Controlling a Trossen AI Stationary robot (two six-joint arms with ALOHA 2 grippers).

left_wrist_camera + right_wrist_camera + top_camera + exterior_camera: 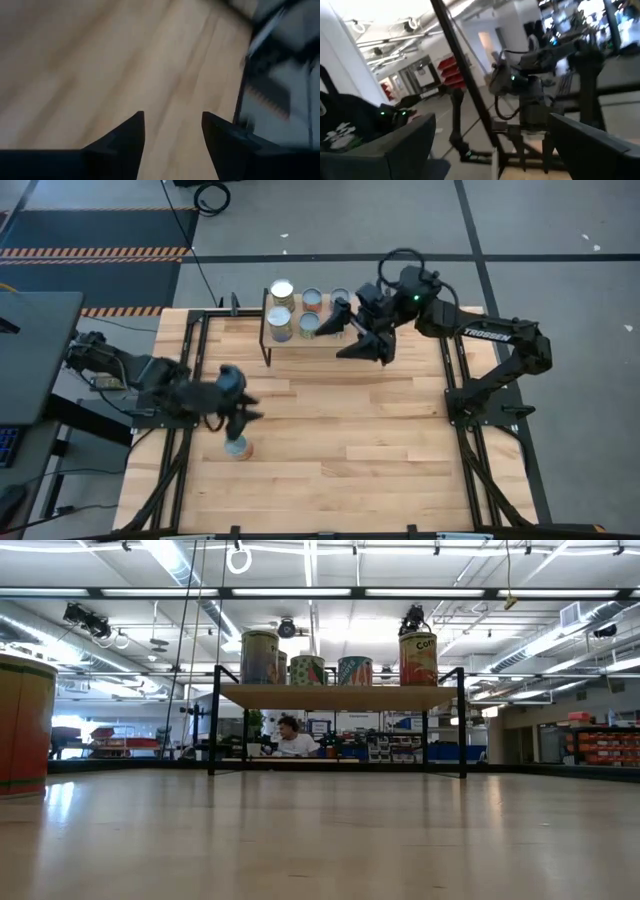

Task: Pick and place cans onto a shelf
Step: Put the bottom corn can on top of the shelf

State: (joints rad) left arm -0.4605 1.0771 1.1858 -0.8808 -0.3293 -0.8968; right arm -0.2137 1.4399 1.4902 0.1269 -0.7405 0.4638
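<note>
Cans are spread over two places on the worktop [340, 440]. Furthest left, one can [238, 447] with an orange label stands alone on the bare wood near the left edge; in the low view it fills the left border as a large orange cylinder [22, 725]. The left gripper [245, 413] hangs well above and beside this can, its dark body partly covering the can's top from overhead. Its two fingers [131, 136] stand apart with only the wood of the worktop showing between them, so the left gripper is parted and holds nothing.

Further right, at the back of the worktop, the shelf [330, 340] carries the other cans. From above, a silver-topped can [282, 290] sits at the shelf's back left corner, another [281, 326] just in front of it, then three more beside them. In the low view they stand upright along the board [330, 696], the tallest-looking at the left end [259, 657] and an orange-labelled one [418, 658] at the right end.

The right gripper [362, 340] hovers over the right part of the shelf, well above the cans there. Its fingers [407, 145] are spread wide, with nothing between them.
</note>
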